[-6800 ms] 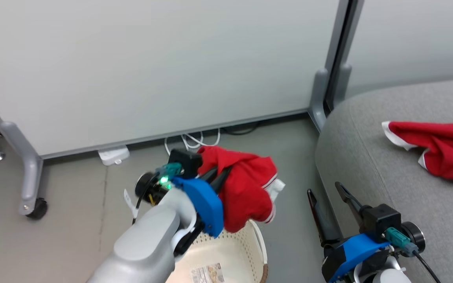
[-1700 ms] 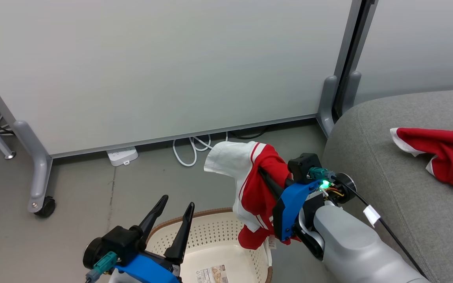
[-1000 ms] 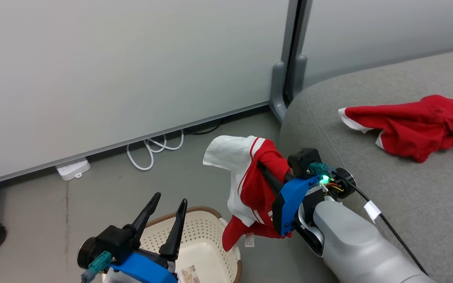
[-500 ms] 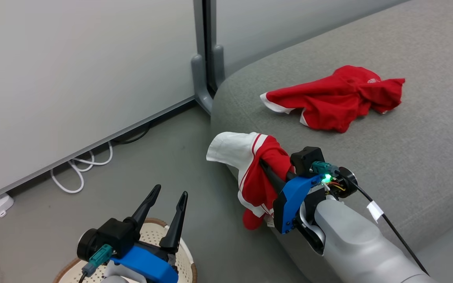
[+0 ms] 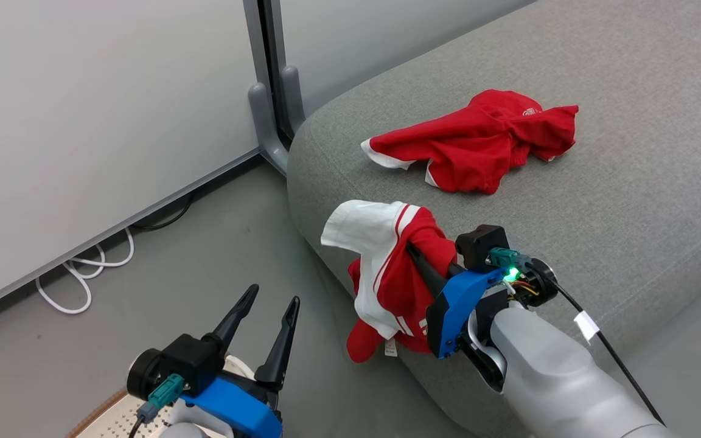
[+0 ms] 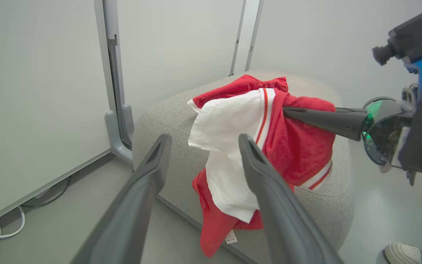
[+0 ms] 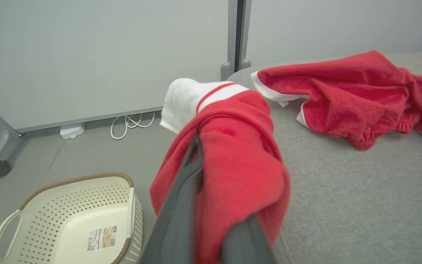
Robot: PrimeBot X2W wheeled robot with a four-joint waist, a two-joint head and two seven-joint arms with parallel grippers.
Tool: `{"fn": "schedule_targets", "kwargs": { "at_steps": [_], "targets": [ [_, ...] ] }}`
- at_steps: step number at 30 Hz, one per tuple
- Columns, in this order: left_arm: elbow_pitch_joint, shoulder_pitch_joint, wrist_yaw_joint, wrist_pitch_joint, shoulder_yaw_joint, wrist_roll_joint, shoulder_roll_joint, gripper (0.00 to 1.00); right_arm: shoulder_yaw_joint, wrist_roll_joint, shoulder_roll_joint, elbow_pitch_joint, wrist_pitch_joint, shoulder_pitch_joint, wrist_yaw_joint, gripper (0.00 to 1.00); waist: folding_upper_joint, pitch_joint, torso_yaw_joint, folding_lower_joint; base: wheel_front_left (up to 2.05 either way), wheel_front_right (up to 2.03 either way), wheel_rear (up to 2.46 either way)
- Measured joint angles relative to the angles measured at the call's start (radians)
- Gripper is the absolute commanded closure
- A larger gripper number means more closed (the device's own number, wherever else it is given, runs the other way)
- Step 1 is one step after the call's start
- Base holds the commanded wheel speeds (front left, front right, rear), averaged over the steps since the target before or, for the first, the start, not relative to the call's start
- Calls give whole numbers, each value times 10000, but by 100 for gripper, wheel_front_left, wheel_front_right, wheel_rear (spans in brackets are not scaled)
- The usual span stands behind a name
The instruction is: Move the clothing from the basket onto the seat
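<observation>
The right gripper [image 5: 415, 251] has its jaws pressed together on a fold of the garment [image 5: 397, 285], held deep between the fingers. The red cloth wraps over both fingers, so in the right wrist view one finger is half buried in it. From the jaws the garment hangs toward 7 o'clock in the head view, with a white panel sticking out at 10 o'clock and a small tag dangling at its lower end. It hangs in the air by the seat's [image 5: 630, 182] rounded edge. Whether it brushes the seat's side I cannot tell.

At 1 o'clock from the right gripper, well apart from it, the other garment [image 5: 478, 146] lies crumpled on top of the seat, mostly red with white trim at its 9 o'clock end.

At 8 o'clock from the right gripper, the left gripper [image 5: 273, 296] hangs over the floor [image 5: 216, 243] with its jaws wide apart and nothing between them. In the left wrist view they point at the garment, which is well beyond their tips.

The basket [image 5: 107, 420] sits on the floor at 7 o'clock from the left gripper. In the right wrist view it holds no cloth, and a printed label [image 7: 101, 238] shows on its bottom.

Past the seat at 11 o'clock stand grey panels [image 5: 83, 91], with a white cable [image 5: 86, 286] looped at their foot. A person's shoe [image 6: 398, 253] shows at 5 o'clock in the left wrist view.
</observation>
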Motion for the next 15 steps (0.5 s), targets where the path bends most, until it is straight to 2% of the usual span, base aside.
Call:
{"fn": "schedule_targets", "kwargs": {
  "at_steps": [4,8,15],
  "targets": [
    [-13,-103,0,0,-36,35,121,0,-190,121,-2,15,6,-130,0,100,0,179,47,0,0,0,0],
    [-77,-290,-2,0,-136,67,236,0,-662,171,-178,102,21,-1196,0,100,0,523,133,0,0,0,0],
    [-263,-881,-2,2,-606,140,543,0,-1216,-111,-1432,393,355,-3508,2,100,0,1407,512,0,0,0,0]
  ]
}}
